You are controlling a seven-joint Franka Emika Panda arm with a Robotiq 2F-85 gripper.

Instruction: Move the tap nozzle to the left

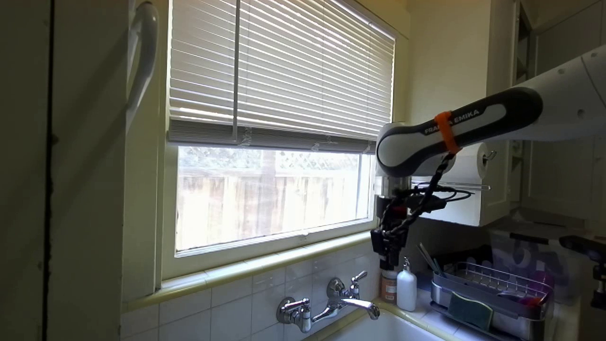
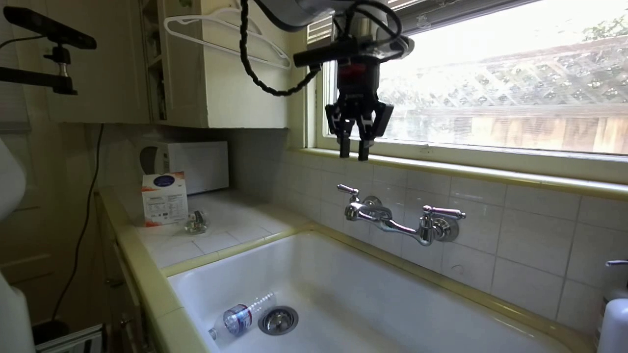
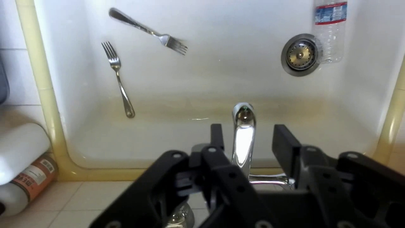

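Shiny chrome is the material of the tap nozzle point(image 3: 244, 139), which in the wrist view is a little right of the centre, mostly in the lower half of the frame, its rounded end directed to the upper edge. It belongs to the silver faucet point(image 2: 426, 233) with two handles point(image 2: 444, 212), mounted on the white tiled wall point(image 2: 530, 240). The black end effector point(image 2: 354, 156) points downward, and its two fingers point(image 3: 286, 141) stand apart from each other. In the wrist view the tap nozzle appears in the gap between them, while in an exterior view the fingertips point(image 2: 345, 148) are above the faucet, apart from it. Under the faucet is the white sink point(image 2: 431, 309). In the wrist view, a fork point(image 3: 145, 29) lies in the sink at the upper left of the frame, and a second fork point(image 3: 118, 77) lies near it, lower and more to the left. At the upper right, a clear blue-labelled plastic bottle point(image 3: 330, 38) lies just beside the round drain point(image 3: 300, 56). At the lower left, a white bottle point(image 3: 22, 148) and an orange-labelled bottle point(image 3: 36, 177) are side by side near the yellow edge point(image 3: 56, 126) of the sink. In an exterior view, at the left of the frame, a printed carton point(image 2: 164, 201) stands on the tiled tabletop point(image 2: 221, 240).
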